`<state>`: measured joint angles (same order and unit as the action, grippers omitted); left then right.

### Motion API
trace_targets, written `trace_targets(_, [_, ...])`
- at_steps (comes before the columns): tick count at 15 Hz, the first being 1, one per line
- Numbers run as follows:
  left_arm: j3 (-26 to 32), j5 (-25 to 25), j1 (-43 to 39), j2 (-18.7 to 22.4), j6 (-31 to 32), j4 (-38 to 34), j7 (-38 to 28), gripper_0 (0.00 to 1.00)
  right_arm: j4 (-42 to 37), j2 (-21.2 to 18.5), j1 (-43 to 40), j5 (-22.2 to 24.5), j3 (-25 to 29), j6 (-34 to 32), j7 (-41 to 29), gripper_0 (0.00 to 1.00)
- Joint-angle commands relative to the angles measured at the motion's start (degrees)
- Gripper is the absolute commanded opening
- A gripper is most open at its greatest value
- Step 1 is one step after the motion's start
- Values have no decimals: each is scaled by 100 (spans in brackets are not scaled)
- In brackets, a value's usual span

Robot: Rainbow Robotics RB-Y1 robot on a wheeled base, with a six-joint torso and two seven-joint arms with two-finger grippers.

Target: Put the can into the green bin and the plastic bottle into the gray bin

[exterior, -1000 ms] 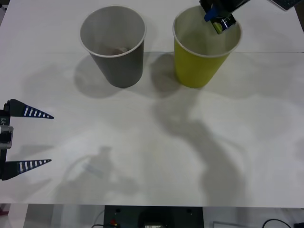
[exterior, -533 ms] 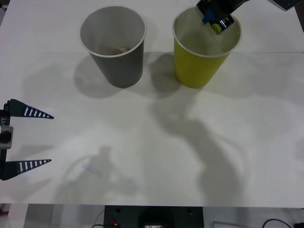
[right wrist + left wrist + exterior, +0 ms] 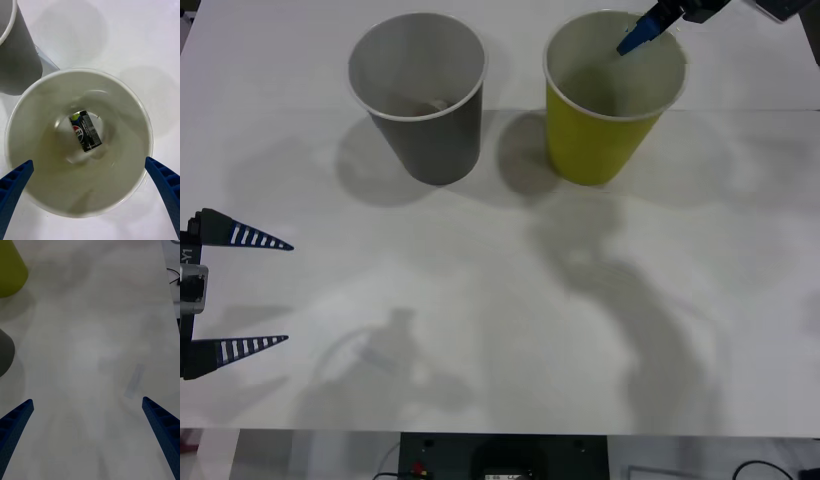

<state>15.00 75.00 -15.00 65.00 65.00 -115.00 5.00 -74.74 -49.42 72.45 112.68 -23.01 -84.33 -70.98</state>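
The can (image 3: 85, 131) lies on its side at the bottom of the green bin (image 3: 612, 120), label up. My right gripper (image 3: 88, 163) hangs open above that bin's mouth, holding nothing; one blue finger (image 3: 636, 36) shows over the far rim. The gray bin (image 3: 420, 110) stands to the left of the green bin (image 3: 123, 93). A pale shape rests on the gray bin's floor; I cannot tell whether it is the plastic bottle. My left gripper (image 3: 287, 292) waits open at the table's left edge, far from both bins.
The white table (image 3: 500, 300) stretches wide and bare in front of both bins. Its front edge lies near the robot base, where cables show. In the left wrist view the green bin (image 3: 9, 270) and the gray bin (image 3: 4, 352) sit off to one side.
My right gripper opened and let go of the can, which dropped into the green bin. The gripper then drew up and away towards the far right. The left arm stayed still.
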Motion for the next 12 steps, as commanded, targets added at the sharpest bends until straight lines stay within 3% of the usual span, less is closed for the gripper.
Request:
trace_targets(1, [0, 0, 0, 0, 0, 0, 0, 100, -981, -287, -671, -123, 648, -181, 5, 100])
trace_targets(7, [0, 0, 0, 0, 0, 0, 0, 100, -2888, -648, -2464, -414, 1914, -154, 392, 100])
trace_targets(10, [0, 0, 0, 0, 0, 0, 0, 100, -3213, -788, -3176, -950, 2406, -40, 805, 100])
trace_targets(12, [0, 0, 0, 0, 0, 0, 0, 100, -3547, -823, -3651, -1020, 2705, -40, 937, 100])
